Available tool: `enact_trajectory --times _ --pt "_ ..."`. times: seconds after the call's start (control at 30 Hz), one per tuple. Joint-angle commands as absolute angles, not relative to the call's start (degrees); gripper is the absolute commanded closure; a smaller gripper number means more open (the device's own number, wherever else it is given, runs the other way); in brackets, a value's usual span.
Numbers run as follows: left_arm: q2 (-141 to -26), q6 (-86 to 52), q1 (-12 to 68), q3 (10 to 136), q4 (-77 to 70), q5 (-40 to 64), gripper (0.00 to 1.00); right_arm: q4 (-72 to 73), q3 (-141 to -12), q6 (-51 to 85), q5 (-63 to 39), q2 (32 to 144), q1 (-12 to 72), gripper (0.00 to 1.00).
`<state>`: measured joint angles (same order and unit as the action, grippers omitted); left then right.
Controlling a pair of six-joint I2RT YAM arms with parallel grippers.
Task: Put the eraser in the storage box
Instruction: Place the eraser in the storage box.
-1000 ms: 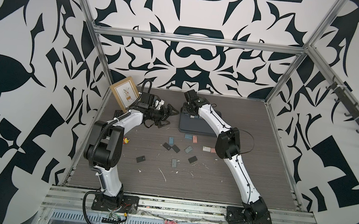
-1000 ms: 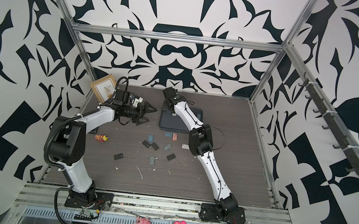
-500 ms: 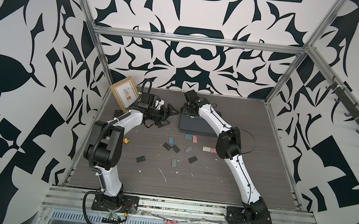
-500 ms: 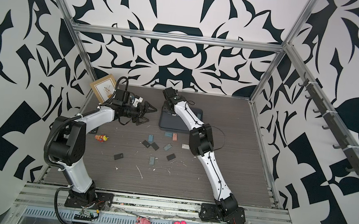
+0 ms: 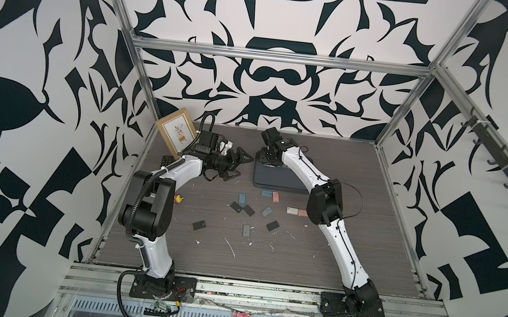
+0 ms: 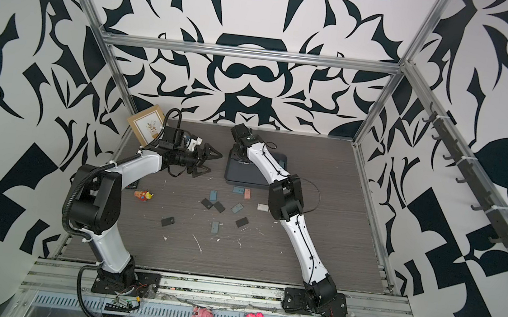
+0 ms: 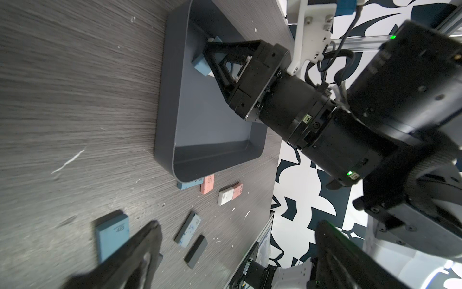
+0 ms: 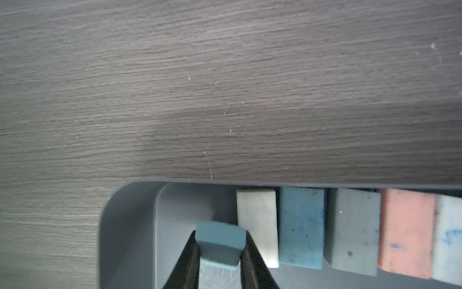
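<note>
— Where do we have the eraser [image 8: 219, 235]?
— In our right gripper [image 8: 220, 250]. The jaws are clenched on the teal block's two sides, and its end sticks out past the tips.
— And the box [image 8: 125, 225]?
— Right under it. We hold the eraser inside the box's outline, near a rounded corner. It sits just beside the white eraser [image 8: 257, 225], which ends a row [image 8: 352, 230] lying flat along the wall.
— Does it touch the box floor?
— We cannot tell.
— Our left gripper [image 5: 244, 166]?
— Released, with the jaws spread wide and nothing between them. It hangs over the table [image 5: 300, 252], to the left of the box and apart from it.
— What else do we see?
— Loose erasers [image 5: 243, 198] are scattered on the table in front of the box, two of them close to its near wall. The frame [image 5: 176, 131] leans in the far left corner.
</note>
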<state>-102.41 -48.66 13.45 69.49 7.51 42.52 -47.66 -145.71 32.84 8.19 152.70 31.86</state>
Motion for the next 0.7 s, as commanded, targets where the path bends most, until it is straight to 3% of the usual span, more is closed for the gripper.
enact_trajectory --times 0.0,0.67 --pt "-101.8 -49.0 13.1 69.9 6.9 43.2 0.01 -52.0 -146.4 32.9 7.8 151.2 32.2 0.72" --pt "-101.9 -49.0 12.9 69.9 6.9 43.3 0.01 -51.2 -149.5 32.2 7.4 153.2 32.1 0.61"
